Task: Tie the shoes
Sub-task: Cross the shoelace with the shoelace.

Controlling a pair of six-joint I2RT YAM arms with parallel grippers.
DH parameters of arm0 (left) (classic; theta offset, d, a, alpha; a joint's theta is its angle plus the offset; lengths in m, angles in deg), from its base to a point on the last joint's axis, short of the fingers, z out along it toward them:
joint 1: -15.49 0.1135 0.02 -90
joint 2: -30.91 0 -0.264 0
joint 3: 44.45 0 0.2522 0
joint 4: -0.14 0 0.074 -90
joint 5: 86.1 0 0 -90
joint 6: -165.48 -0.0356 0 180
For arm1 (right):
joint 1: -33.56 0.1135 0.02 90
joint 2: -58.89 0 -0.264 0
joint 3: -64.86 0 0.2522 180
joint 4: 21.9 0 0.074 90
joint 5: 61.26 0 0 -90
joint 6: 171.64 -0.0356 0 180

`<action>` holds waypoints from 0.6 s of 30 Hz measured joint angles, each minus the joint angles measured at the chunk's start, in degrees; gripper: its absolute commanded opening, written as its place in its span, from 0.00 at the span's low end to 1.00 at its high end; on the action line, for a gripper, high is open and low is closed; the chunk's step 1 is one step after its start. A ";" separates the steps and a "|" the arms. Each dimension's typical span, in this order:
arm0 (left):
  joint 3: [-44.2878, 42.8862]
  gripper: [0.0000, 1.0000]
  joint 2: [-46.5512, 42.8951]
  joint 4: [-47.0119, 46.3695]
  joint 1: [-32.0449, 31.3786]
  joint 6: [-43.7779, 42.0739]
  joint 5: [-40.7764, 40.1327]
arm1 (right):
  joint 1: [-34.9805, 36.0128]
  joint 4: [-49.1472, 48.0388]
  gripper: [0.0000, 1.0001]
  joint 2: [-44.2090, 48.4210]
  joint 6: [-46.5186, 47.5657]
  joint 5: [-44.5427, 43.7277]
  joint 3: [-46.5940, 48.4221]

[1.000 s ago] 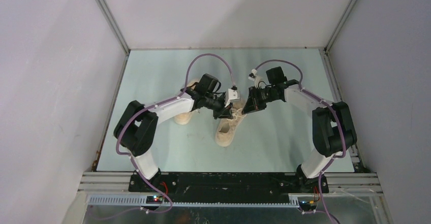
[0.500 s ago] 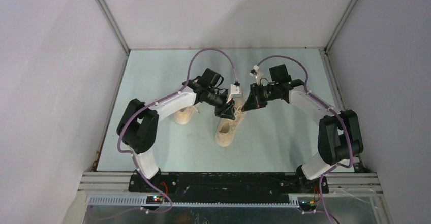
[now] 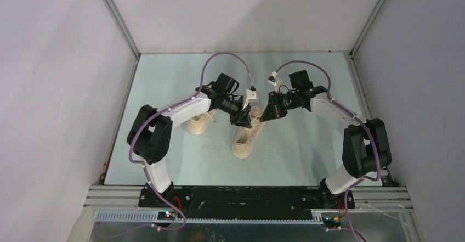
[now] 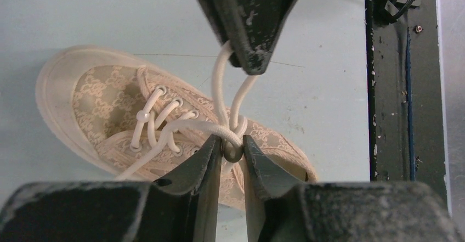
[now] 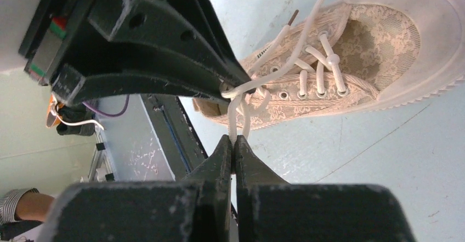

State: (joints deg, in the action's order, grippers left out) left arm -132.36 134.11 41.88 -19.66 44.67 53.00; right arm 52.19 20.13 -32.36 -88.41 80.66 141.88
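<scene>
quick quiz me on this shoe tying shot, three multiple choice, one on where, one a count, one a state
1. The shoe being worked on lies:
A) to the right of the other shoe
B) to its left
C) stacked on top of it

2. Shoes on the table:
A) one
B) two
C) four

3. The right gripper is:
A) wide open
C) shut on the toe cap
B) shut on a lace loop

Answers:
1 A, from above it sits right of its partner.
2 B, two cream shoes show in the top view.
3 B, in its wrist view the fingers meet on the loop's two strands.
</scene>
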 measured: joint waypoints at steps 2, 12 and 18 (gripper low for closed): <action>0.00 0.25 0.00 -0.02 0.57 0.42 0.00 | 0.00 0.11 0.00 0.00 0.39 1.14 0.09; 0.00 0.23 0.20 0.09 0.94 0.17 0.72 | 0.48 -0.42 0.00 -0.13 0.52 10.67 4.22; 0.00 0.32 0.33 0.50 0.96 -0.72 2.25 | 0.81 -2.58 0.00 -4.07 -2.32 13.07 6.23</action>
State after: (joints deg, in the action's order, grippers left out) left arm -132.36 134.44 42.39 -18.70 43.95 55.25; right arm 53.00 17.56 -36.42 -90.72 93.73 148.11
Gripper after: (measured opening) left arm 0.298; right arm 0.015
